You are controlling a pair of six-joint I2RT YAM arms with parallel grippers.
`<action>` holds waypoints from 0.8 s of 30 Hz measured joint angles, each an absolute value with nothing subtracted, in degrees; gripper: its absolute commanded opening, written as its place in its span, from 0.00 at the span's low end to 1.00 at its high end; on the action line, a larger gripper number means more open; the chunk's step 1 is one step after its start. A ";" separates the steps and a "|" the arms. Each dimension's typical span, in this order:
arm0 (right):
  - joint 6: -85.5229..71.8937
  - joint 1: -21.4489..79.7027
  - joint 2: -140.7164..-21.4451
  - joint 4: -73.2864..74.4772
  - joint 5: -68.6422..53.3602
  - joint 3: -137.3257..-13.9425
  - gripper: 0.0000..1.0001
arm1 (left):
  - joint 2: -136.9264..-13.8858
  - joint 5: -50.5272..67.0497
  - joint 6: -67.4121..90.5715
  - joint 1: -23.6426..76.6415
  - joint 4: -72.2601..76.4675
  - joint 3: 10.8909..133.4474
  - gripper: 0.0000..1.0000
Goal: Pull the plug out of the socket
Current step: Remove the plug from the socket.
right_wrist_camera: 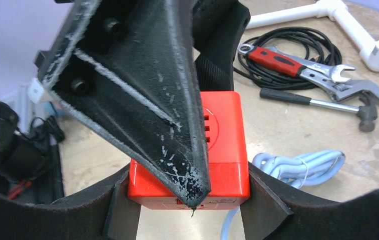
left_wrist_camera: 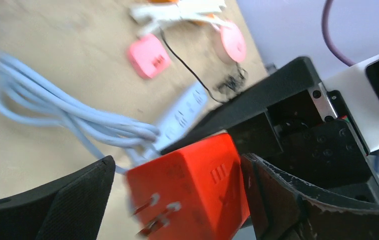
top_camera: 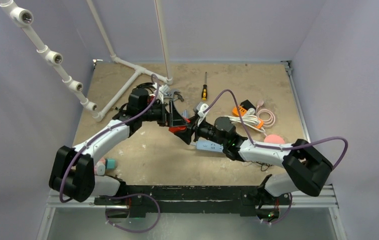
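The red plug (right_wrist_camera: 212, 150) is up off the surface (top_camera: 142, 150), prongs bare. The right end effector (right_wrist_camera: 190, 200) grips its sides; the left end effector (left_wrist_camera: 177, 200) straddles it, touching only one side.

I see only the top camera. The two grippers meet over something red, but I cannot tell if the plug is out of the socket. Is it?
Observer: Yes. The left wrist view shows the red plug with two bare prongs. The white power strip lies apart from it on the table.
Operator: Which gripper grips it?
Observer: In the right wrist view, the right gripper has its fingers against both sides of the plug.
Operator: And the left one?
Observer: The left gripper is open around the plug; one finger stands clear of it.
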State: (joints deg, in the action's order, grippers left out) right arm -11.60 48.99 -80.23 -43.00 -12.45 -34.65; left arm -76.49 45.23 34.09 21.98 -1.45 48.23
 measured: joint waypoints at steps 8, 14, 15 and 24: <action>-21.52 46.37 -72.42 -31.77 -14.90 -33.15 0.00 | -59.57 27.57 22.00 21.02 -5.65 49.74 0.99; -28.99 34.11 -67.57 -23.09 -24.34 -33.01 0.00 | -55.46 24.60 15.99 23.07 -5.04 49.06 0.99; -30.11 32.58 -66.37 -22.02 -25.65 -33.01 0.00 | -55.33 24.45 14.76 24.40 -5.17 48.80 0.99; -42.63 27.75 -56.80 -18.33 -41.17 -32.36 0.00 | -52.38 23.35 4.25 37.82 -5.72 45.01 0.99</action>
